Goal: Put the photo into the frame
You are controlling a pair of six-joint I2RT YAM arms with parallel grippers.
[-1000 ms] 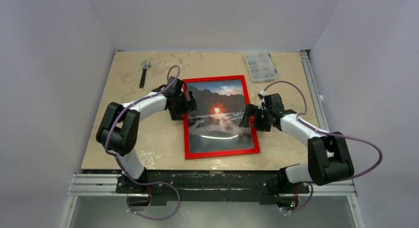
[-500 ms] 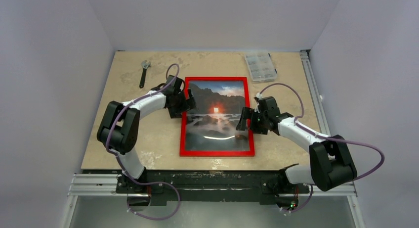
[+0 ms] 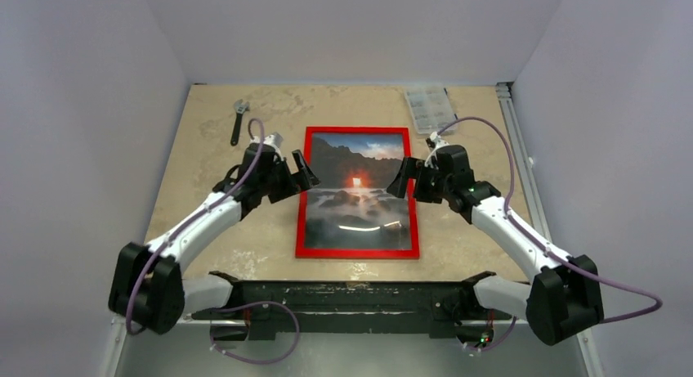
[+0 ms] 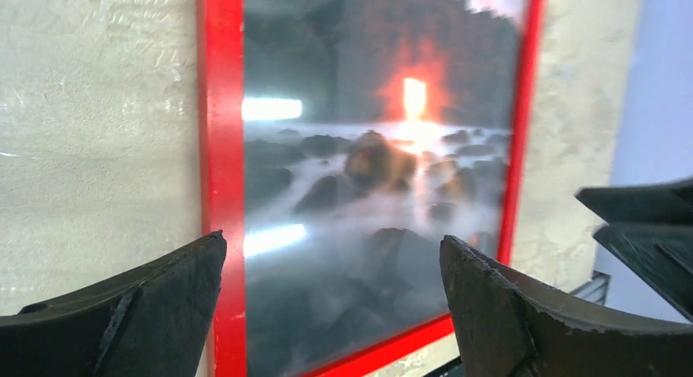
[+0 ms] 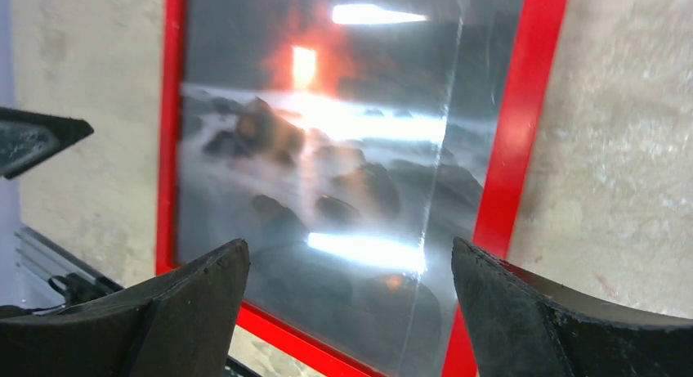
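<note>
I see the frame (image 3: 358,252) lying flat near the middle of the table (image 3: 212,222), red front up, long sides running away from me. The photo (image 3: 357,205) fills its opening: dark rocks, an orange sun and pale mist, with streaks of glare across the glossy surface. Lying square inside the red border, the photo looks to me seated, so I judge the task done or nearly so. The left gripper (image 3: 301,171) hovers at the frame's left edge with its jaws spread wide and nothing between them. In its wrist view one finger hangs over the left border and the other over the picture. The right gripper (image 3: 402,181) mirrors it at the right edge, also wide apart and empty. I read this flanking pose as a release. I cannot tell how high either hangs above the frame. A wrench (image 3: 238,120) and a clear parts box (image 3: 431,109) lie at the far side, well apart from both grippers.
</note>
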